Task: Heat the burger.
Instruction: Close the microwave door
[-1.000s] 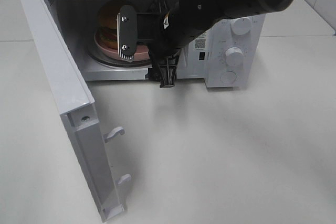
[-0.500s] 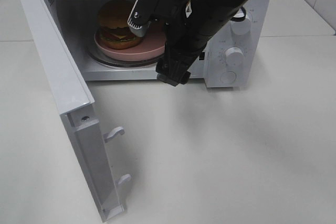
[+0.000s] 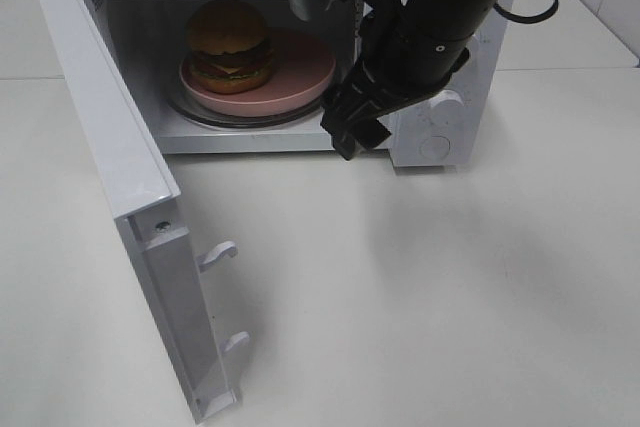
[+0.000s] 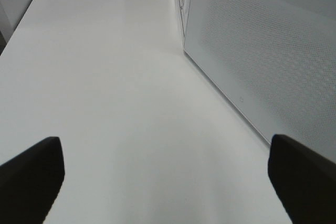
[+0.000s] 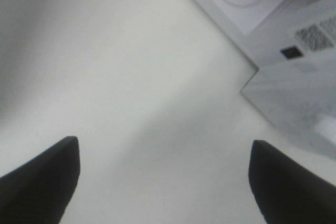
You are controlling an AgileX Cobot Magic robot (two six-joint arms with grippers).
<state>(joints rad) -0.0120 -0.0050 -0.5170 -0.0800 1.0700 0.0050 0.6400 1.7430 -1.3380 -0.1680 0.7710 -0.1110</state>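
Note:
The burger (image 3: 232, 42), with a glossy brown bun and coloured layers, sits on a round pink plate (image 3: 305, 72) inside the open microwave (image 3: 420, 152). My right gripper (image 3: 326, 62) hangs open and empty just outside the oven's mouth, at its right side, apart from the burger. In the right wrist view the right gripper (image 5: 163, 182) shows only bare table between its two dark fingertips (image 5: 37, 174). My left gripper (image 4: 168, 182) is also open and empty, low over the table beside the microwave door's meshed outer face (image 4: 262, 56). The exterior view does not show the left gripper.
The microwave door (image 3: 110, 147) swings out toward the front left, its latch hooks (image 3: 218, 255) facing the table middle. The right arm covers most of the control panel, leaving one knob (image 3: 447, 100) partly visible. White tabletop (image 3: 450, 297) spreads in front.
My right gripper has pulled back out of the microwave cavity, moving right and upward. The burger it was covering now shows fully on the plate. The door has not moved.

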